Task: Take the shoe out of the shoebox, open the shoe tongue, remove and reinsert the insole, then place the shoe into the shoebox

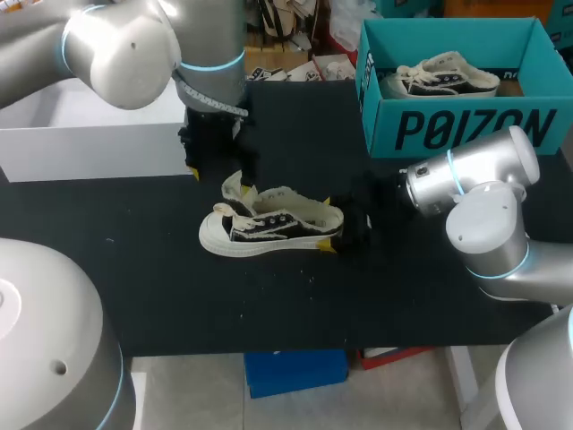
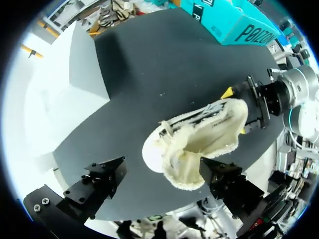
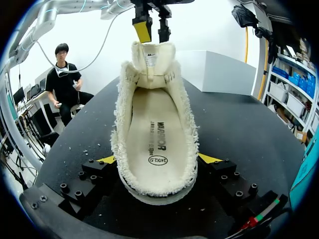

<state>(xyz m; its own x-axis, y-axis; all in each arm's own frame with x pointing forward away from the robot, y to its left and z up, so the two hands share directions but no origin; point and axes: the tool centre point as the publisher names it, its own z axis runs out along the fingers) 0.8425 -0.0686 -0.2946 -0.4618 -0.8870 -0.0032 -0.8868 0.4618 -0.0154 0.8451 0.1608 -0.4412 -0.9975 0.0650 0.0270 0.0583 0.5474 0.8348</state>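
1 shoe [image 1: 269, 226], upright on the table [image 1: 403, 296] near the shoebox's [image 1: 466, 130] front wall, heel clamped in my right gripper [image 3: 158, 159]; my left gripper [image 3: 152, 30] above the raised tongue [image 3: 149, 57], grip I cannot tell; risk: tugging could wrench the heel free.

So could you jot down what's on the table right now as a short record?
Shoe: black and cream, upright on the black table
Right tool: shut on the shoe's heel
Left tool: open, above the tongue
Insole: in place inside the shoe
Shoebox: teal, open, holding a second shoe
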